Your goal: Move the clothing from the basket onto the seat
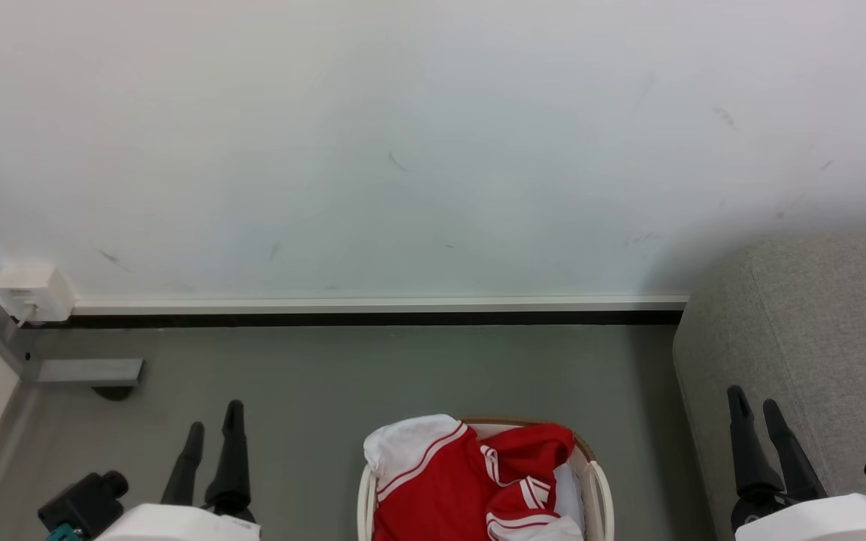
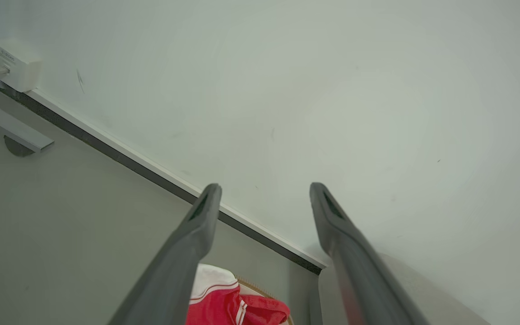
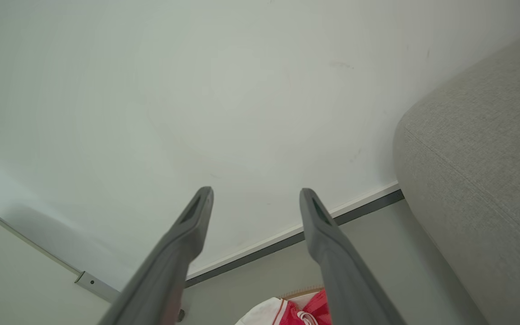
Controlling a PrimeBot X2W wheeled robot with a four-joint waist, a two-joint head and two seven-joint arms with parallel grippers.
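Note:
Red clothing (image 1: 448,485) with white sleeves and thin white stripes is heaped in the white basket (image 1: 600,496) at the bottom centre of the head view; a brown rim edges the basket. The clothing (image 2: 224,302) also peeks in low in the left wrist view, and the clothing (image 3: 287,313) shows low in the right wrist view. The light-grey seat (image 1: 816,338) rises at the right. My left gripper (image 1: 213,432) hangs open over the floor left of the basket. My right gripper (image 1: 755,402) is open in front of the seat, right of the basket. Both hold nothing.
A white wall (image 1: 418,143) with a dark skirting strip (image 1: 373,318) runs across the back. A white socket box (image 1: 31,291) and a grey bracket (image 1: 87,372) sit at the left corner. Grey floor (image 1: 403,376) lies between wall and basket.

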